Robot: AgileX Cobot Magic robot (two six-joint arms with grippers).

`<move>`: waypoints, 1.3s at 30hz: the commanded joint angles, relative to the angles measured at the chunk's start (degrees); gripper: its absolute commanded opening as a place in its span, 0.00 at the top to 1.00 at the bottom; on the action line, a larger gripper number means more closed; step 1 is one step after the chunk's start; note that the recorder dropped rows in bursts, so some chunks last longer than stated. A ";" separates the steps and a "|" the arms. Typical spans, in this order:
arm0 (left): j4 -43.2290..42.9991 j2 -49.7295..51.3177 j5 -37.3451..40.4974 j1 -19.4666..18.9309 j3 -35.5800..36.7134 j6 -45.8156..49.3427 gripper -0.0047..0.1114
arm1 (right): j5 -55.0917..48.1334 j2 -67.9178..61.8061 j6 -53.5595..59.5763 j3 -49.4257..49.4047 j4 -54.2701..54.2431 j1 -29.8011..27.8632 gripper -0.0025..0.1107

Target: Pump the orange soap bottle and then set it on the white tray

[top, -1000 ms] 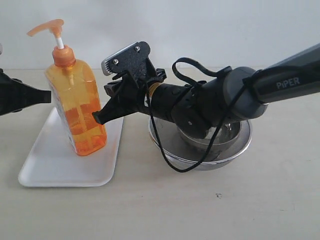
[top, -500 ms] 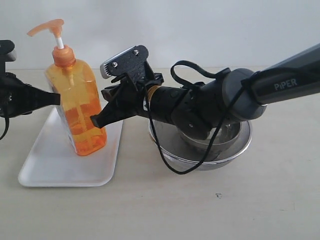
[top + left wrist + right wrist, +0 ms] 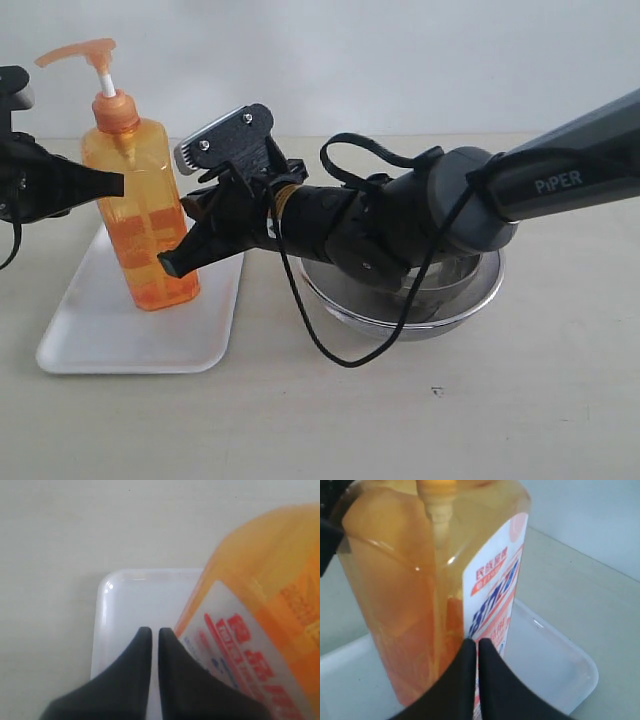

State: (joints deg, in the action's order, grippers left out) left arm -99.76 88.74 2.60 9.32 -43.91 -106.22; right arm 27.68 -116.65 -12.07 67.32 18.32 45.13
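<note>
From the exterior view, a pale beige tabletop (image 3: 470, 410) with a faint wood grain runs back to a plain white wall (image 3: 420, 60); a small dark speck marks the surface near the front. The white tray (image 3: 120, 345) lies flat on the tabletop at the left, and the bottle (image 3: 140, 220) stands on its right half, pump head up and pointing left. The left claw (image 3: 116, 183) comes in from the left edge with its tip against the bottle's upper side. The right claw (image 3: 168, 266) reaches across from the right, its tip against the bottle's lower side near the tray. A steel bowl (image 3: 470, 295) sits on the tabletop under the right arm, with a second one nested inside it, and a black cable (image 3: 325, 350) loops down in front of it. In the left wrist view, the left claw (image 3: 151, 636) has its fingers drawn together with only a thin slit between them and nothing in it; the bottle's (image 3: 270, 595) white-and-red label lies just beside one finger, above a rounded corner of the tray (image 3: 112, 605) and bare tabletop (image 3: 100, 525). In the right wrist view, the right claw (image 3: 473, 647) is pressed together, empty, its tip at the edge of the bottle's (image 3: 405, 585) label; the tray (image 3: 555, 660), tabletop (image 3: 570, 575) and wall (image 3: 585, 510) lie behind.
</note>
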 commanded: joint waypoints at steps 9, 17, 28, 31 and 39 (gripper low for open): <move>-0.19 0.40 -2.13 -0.13 -1.43 -0.80 0.92 | -0.50 0.07 -1.51 0.25 0.49 1.97 0.98; -0.19 0.40 -1.61 -0.13 -1.43 -0.65 0.92 | -0.27 0.07 -1.35 0.25 0.49 3.37 0.98; -0.19 0.40 -1.52 -0.13 -1.43 0.41 0.92 | -0.51 0.07 -1.25 0.25 0.34 3.43 0.98; -0.19 0.27 -1.12 -0.13 -1.32 0.41 0.92 | -1.12 0.07 -1.08 0.25 0.08 3.43 0.98; -0.19 -6.09 3.18 -0.13 3.81 0.86 0.92 | -4.00 2.26 12.07 -0.95 -14.88 2.81 0.98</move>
State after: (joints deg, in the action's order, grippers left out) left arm -99.76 84.77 5.02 9.22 -41.11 -105.74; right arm 24.20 -116.34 -4.17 67.19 7.71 48.53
